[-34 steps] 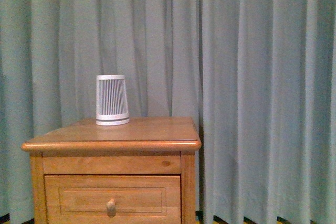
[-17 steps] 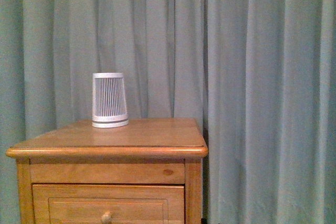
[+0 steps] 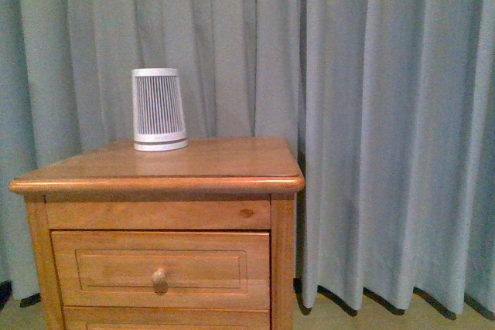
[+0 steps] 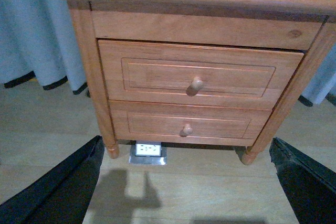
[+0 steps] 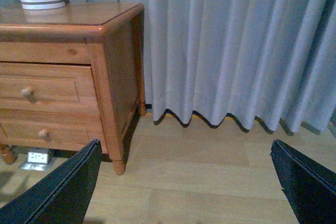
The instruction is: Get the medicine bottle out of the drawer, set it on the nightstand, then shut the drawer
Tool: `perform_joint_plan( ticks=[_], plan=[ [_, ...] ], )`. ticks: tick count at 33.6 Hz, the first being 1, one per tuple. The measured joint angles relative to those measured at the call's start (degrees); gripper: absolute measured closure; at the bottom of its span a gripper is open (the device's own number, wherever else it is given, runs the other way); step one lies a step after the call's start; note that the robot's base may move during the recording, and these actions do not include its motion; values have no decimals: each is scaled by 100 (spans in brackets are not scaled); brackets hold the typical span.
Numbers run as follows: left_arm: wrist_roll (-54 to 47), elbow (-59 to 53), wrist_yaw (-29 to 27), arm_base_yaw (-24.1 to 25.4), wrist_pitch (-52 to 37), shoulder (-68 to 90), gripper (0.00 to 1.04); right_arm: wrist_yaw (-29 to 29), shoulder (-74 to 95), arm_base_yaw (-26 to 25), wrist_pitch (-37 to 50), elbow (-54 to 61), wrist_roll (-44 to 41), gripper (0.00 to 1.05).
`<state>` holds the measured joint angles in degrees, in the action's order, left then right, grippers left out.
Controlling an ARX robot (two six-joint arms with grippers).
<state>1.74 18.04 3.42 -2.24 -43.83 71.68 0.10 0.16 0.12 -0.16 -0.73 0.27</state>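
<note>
Facing the shut drawer (image 4: 152,72), I find its knob (image 4: 197,83) straight ahead of my left gripper (image 4: 185,141), the nearer one. It and the right gripper (image 5: 185,142) both gape wide, empty.

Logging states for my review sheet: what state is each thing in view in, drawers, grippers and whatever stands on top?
Upper drawer: shut.
Lower drawer: shut.
Ribbed cylinder: upright on the nightstand top.
Left gripper: open, empty.
Right gripper: open, empty.
Medicine bottle: not in view.
</note>
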Motion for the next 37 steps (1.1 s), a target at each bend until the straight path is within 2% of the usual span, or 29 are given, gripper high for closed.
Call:
perform_joint_plan(
  ticks=[2,12,27,37],
  plan=[
    [-4,553,-225,-173,-166,868,7,0,0,0,0,0,0,7],
    [-199,2028,-595,-616,-708,2778,7,0,0,0,0,0,0,7],
    [-267,4100,-533,-1051,-1390,5289,7,0,0,0,0,0,0,7],
    [-426,5287,-636,-1023,-1213,6498,7,0,0,0,0,0,0,7]
  ],
)
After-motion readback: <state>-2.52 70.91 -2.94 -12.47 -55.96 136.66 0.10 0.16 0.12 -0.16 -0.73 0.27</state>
